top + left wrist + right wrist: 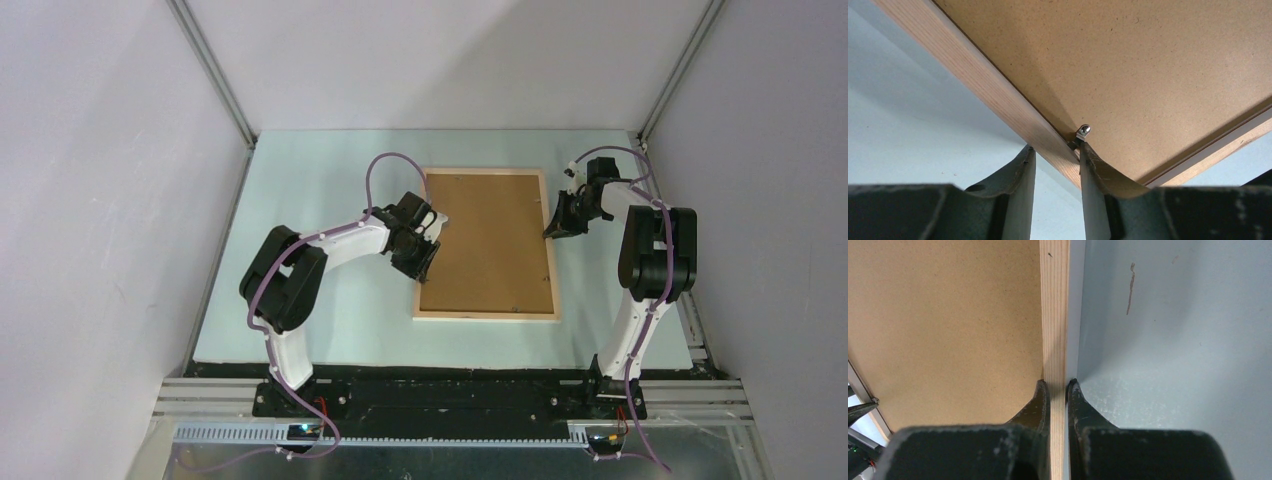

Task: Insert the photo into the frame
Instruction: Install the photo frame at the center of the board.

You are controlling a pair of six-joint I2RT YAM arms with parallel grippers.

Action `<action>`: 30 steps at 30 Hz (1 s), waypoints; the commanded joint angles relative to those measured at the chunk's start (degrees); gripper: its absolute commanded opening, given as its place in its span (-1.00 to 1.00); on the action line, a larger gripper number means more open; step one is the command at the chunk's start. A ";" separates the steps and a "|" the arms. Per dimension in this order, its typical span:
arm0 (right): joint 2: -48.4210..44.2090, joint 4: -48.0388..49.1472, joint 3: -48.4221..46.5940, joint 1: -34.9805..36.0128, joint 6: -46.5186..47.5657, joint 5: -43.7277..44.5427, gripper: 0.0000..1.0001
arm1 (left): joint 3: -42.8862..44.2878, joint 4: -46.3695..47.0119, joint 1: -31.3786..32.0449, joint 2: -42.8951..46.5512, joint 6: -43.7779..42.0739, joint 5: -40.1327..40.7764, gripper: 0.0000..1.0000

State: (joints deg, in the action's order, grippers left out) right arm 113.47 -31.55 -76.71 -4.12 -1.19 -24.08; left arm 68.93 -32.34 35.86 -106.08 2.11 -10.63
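Observation:
The frame (pixel 487 315) lies face down mid-table, its pale wood back edges up. A plain brown backing board (pixel 490 240) fills its opening. The photo is not in view. My left gripper (pixel 425 265) is at the frame's left rail (pixel 973 75). It stands open (pixel 1055 147), one finger outside the rail and the other over the board. That inner fingertip (pixel 1087 150) touches a small metal clip (pixel 1083 131). My right gripper (pixel 553 228) is shut (pixel 1058 385) on the frame's right rail (pixel 1054 315), one finger on each side of the wood.
The pale blue table (pixel 320 300) is walled by grey panels with aluminium posts at the back corners (pixel 240 125). Both arm bases sit on the black rail at the near edge (pixel 450 395). A scuff mark shows on the table by the right rail (pixel 1131 287).

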 commanded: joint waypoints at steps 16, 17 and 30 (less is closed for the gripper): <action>-0.65 -3.09 1.21 -0.18 3.96 -2.42 -1.00 | 1.84 1.47 -2.27 6.76 -5.04 3.96 0.73; -1.04 -3.22 1.47 0.10 4.43 -2.36 -1.00 | 2.51 1.43 -3.38 6.92 -5.16 3.91 0.75; -5.72 -5.10 7.78 3.89 5.26 -3.70 -1.00 | 18.50 0.31 -11.95 -3.76 3.73 4.52 0.81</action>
State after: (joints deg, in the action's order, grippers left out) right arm 110.04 -30.96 -71.88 -2.37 1.93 -24.58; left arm 83.29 -32.23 24.47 -105.97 1.83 -7.07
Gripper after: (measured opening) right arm 0.077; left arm 0.900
